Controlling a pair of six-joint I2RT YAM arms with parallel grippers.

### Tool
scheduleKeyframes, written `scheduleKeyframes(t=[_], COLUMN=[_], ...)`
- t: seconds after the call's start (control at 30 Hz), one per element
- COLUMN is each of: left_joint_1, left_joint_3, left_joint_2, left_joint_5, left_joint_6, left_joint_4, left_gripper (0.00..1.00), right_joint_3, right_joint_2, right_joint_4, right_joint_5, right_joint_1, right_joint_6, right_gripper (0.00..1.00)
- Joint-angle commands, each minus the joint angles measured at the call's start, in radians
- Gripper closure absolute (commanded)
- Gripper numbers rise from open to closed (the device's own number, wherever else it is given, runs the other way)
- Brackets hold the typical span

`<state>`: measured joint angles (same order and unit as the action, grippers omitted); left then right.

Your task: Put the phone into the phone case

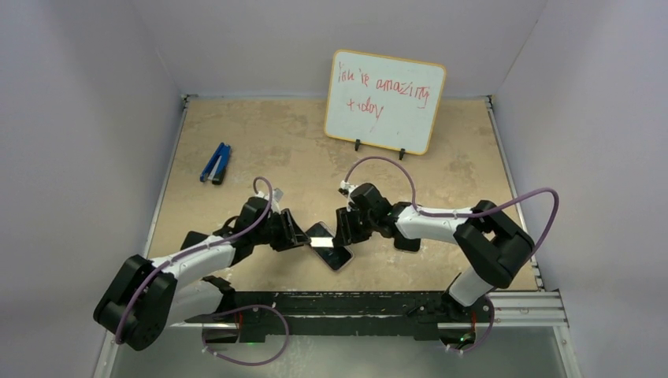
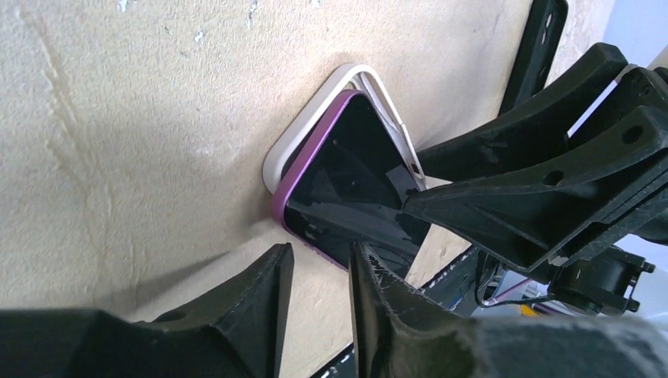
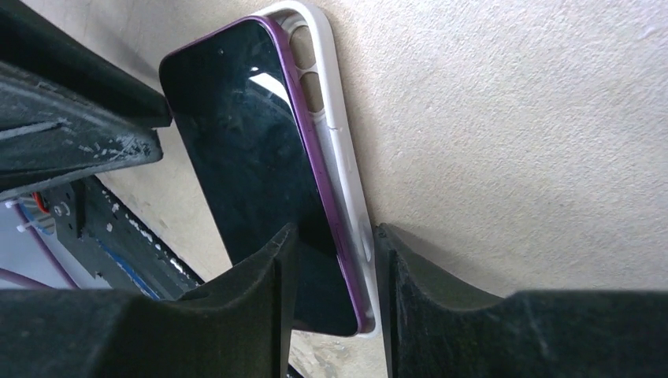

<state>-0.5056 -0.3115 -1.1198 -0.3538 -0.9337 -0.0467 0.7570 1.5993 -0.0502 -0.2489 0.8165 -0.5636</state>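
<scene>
The phone (image 1: 331, 247), black-screened with a purple rim, lies partly in the white phone case (image 2: 303, 130) on the tan table between both arms. In the right wrist view the phone (image 3: 244, 150) sits slanted in the case (image 3: 343, 157), with one long edge of the case still showing. My right gripper (image 3: 332, 240) is closing across the phone and case edge, one finger on the screen and one against the case's outer side. My left gripper (image 2: 319, 256) is slightly open and empty at the phone's (image 2: 346, 181) near corner, its right finger touching the rim. Both grippers show in the top view, left (image 1: 298, 234) and right (image 1: 346, 228).
A whiteboard (image 1: 384, 101) with red writing stands at the back. A blue tool (image 1: 216, 163) lies at the back left. A black case-like object (image 1: 406, 240) lies under the right arm and also shows in the left wrist view (image 2: 543, 47). The black rail (image 1: 354, 303) runs along the near edge.
</scene>
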Motion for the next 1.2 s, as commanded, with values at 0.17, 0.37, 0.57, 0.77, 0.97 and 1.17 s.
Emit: scheduleKeyframes(t=[0.17,0.37,0.57,0.77,0.97,1.17], left_joint_1=[-0.006,-0.005,-0.005,-0.006,-0.007,-0.026], left_joint_3=[-0.019,-0.087,-0.146,-0.214,-0.171,-0.086], left_joint_2=[-0.090,-0.146,-0.190,-0.158,-0.100,-0.069], left_joint_5=[-0.030,-0.019,-0.035,0.000,-0.084,-0.177], left_joint_6=[-0.005,0.035,0.071,0.140,0.115,0.003], left_joint_4=[-0.122,-0.092,-0.047,0.152,0.193,0.079], left_gripper=[0.81,0.87,0.86,0.72,0.66,0.66], right_joint_3=[-0.102,-0.165,-0.208,-0.221,-0.217,-0.233], right_joint_2=[-0.029,-0.055,-0.115,-0.156,-0.183,-0.154], right_joint_4=[-0.134,-0.201,-0.233,-0.216,-0.182,-0.217], right_joint_5=[-0.103,-0.077,0.011,0.066,0.076,0.013], right_joint_1=[0.014,0.045,0.071,0.073,0.073,0.073], right_joint_6=[-0.152,-0.307,-0.392,-0.435,-0.388,-0.363], right_gripper=[0.62,0.64,0.68,0.67,0.63,0.61])
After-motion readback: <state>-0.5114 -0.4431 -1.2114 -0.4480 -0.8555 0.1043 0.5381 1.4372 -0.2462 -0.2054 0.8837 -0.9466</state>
